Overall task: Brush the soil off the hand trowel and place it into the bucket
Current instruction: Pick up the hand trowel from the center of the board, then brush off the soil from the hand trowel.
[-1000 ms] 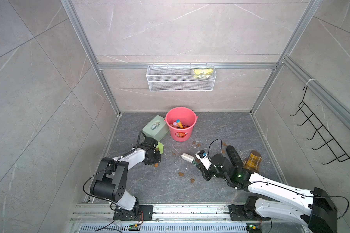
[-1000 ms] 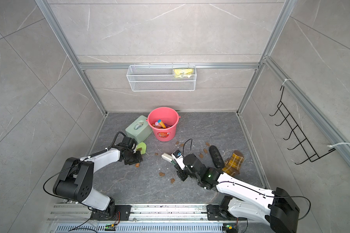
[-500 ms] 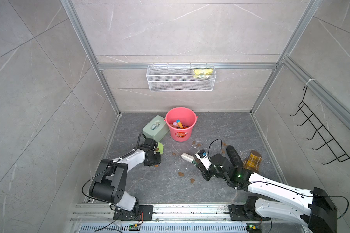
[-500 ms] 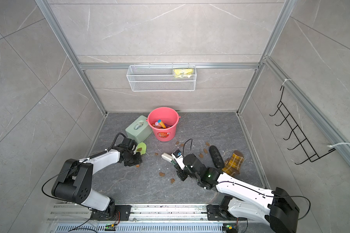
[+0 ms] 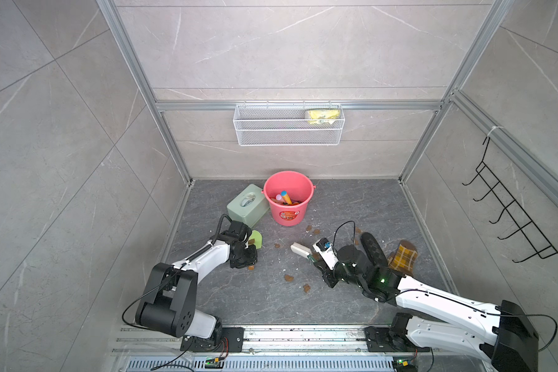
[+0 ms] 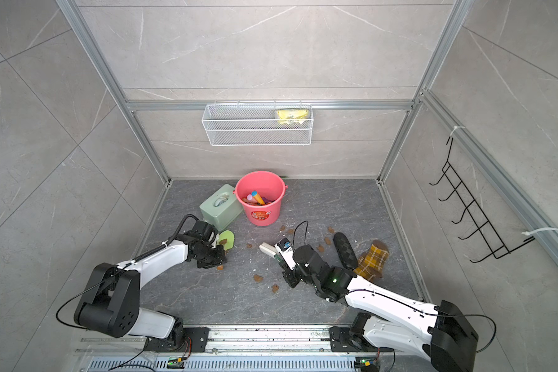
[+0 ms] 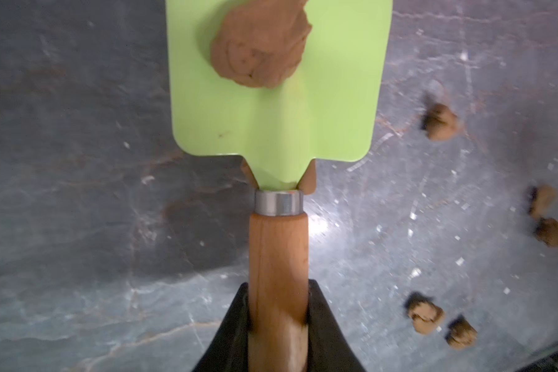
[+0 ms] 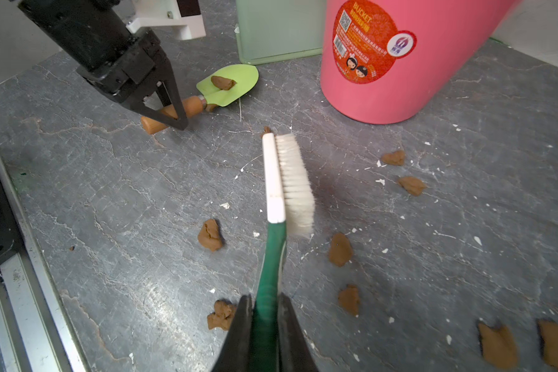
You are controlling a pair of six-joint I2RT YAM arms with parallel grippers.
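Robot arms at work on a garden toy: the left gripper (image 7: 277, 309) has its black jaws clamped on the wooden handle of the hand trowel (image 7: 273, 135). The trowel's lime-green blade points straight out ahead of the jaws, low over the dark stone floor (image 7: 78, 193). One lump of soil (image 7: 260, 48) sits on the blade around its middle. A smaller bit appears to be wedged under the blade's neck, though the view there is poor. Several loose lumps (image 8: 210, 235) dot the floor between the two grippers.

The right gripper (image 8: 264, 309) is closed tight on the green handle of a brush (image 8: 287, 180). The white bristles are held out ahead of its jaws, well apart from the trowel. The coral-pink bucket (image 5: 276, 211) stands upright beyond the blade, just beside a sage-green tissue box (image 5: 247, 206). It holds coloured items, and the trowel is not yet in it.
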